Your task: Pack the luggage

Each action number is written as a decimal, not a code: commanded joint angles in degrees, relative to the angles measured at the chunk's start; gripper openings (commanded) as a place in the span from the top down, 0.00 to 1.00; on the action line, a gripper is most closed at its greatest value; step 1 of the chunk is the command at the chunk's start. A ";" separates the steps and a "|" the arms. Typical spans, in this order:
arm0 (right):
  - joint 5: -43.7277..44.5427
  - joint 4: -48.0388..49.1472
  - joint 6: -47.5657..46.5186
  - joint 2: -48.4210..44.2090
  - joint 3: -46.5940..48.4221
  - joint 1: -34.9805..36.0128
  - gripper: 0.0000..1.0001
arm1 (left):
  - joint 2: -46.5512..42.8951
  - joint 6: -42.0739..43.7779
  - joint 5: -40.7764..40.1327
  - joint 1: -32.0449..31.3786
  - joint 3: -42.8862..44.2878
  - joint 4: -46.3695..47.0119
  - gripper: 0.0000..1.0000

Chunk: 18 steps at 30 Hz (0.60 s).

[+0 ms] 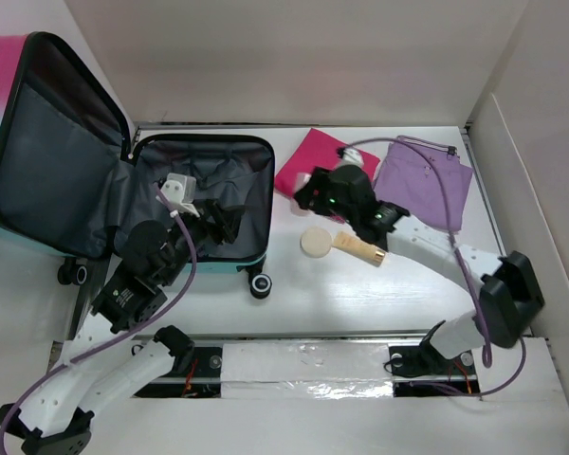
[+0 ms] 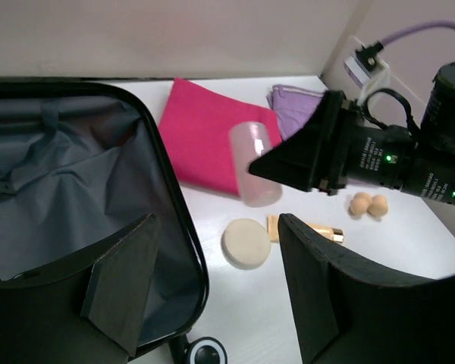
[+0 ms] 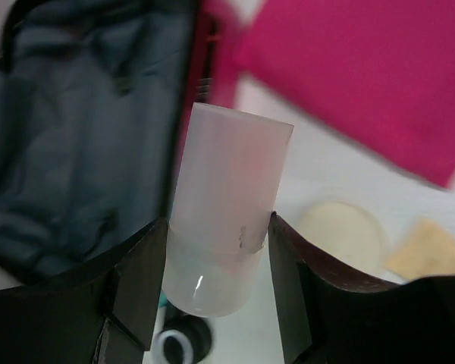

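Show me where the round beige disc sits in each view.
Top external: the round beige disc lies on the table, right of the luggage.
Left wrist: disc lower middle, between the luggage rim and the gold tube.
Right wrist: disc lower right, blurred, beside the clear bottle in the right fingers.
Shared landmark: the pink cloth, beyond the disc in every view.

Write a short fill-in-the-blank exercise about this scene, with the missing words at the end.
1. The left gripper is ____ and holds nothing.
2. The right gripper is ____ on a translucent white cylindrical bottle.
3. The round beige sponge lies not inside the open pink-to-teal hard-shell suitcase but on the white ____.
Missing words: open, shut, table.
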 commanded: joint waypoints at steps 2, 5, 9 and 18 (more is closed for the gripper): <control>-9.26 7.70 -4.60 8.86 17.36 6.87 0.31 | -3.77 -0.46 -6.36 0.21 -0.90 2.47 0.40; -8.38 4.72 -5.22 12.75 23.10 7.58 0.00 | -5.88 -0.28 -8.65 0.21 -1.87 2.99 0.38; -5.22 6.91 -5.14 8.28 13.28 5.57 0.08 | -5.97 -0.28 -7.34 0.21 -1.87 2.91 0.38; 8.23 -2.14 -6.19 3.78 -6.95 -1.38 0.73 | -3.95 -0.37 -2.86 0.21 -1.43 3.00 0.39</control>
